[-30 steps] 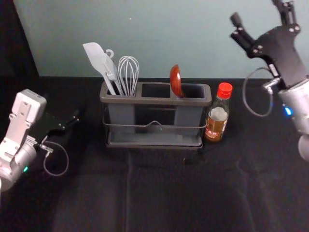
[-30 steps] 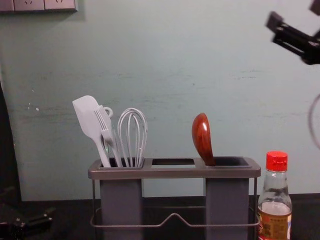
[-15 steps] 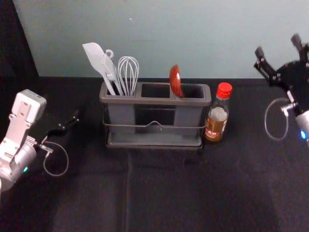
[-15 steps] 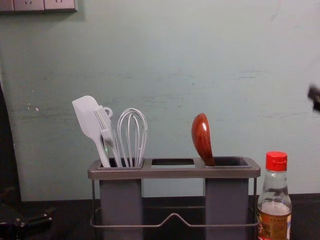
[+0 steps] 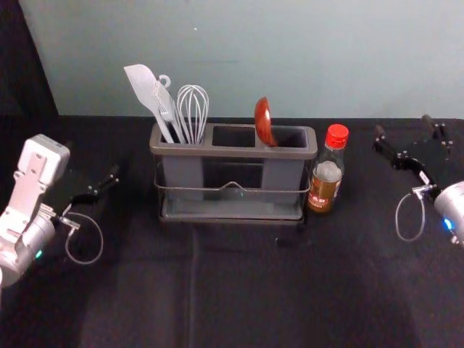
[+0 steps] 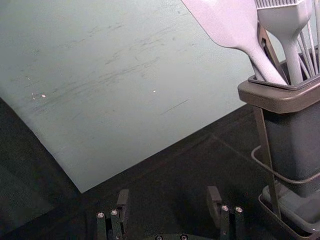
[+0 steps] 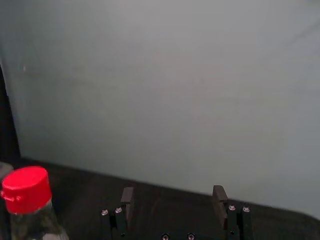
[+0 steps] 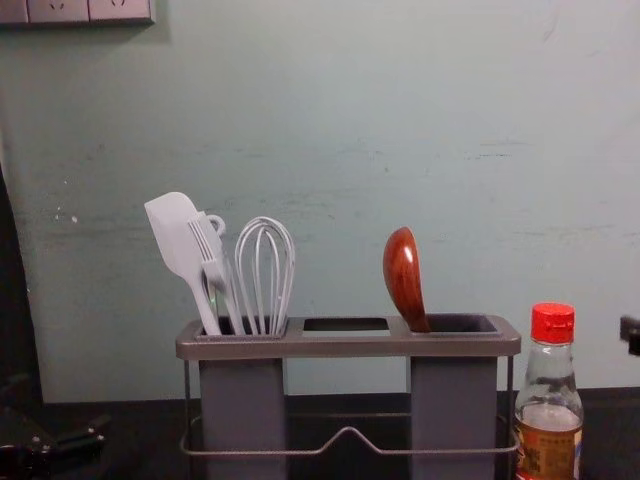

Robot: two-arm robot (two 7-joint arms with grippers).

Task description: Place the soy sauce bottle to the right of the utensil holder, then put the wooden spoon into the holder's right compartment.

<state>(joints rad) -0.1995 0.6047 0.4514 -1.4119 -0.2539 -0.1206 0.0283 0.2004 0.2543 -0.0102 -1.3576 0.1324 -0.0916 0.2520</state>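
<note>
A dark utensil holder (image 5: 232, 151) stands on a black-covered table (image 5: 254, 290). The reddish-brown wooden spoon (image 5: 262, 119) is in its right compartment, bowl up, tilted toward the left. The soy sauce bottle (image 5: 326, 181), with a red cap, stands upright just beside the holder's right end. A pale spatula (image 5: 143, 83), a brush (image 5: 165, 105) and a whisk (image 5: 193, 109) share the left compartment. In the head view, the right gripper (image 5: 403, 125) is at the right side, apart from the bottle, its fingers open. The left gripper (image 5: 94, 190) is parked left of the holder, its fingers also spread apart.
</note>
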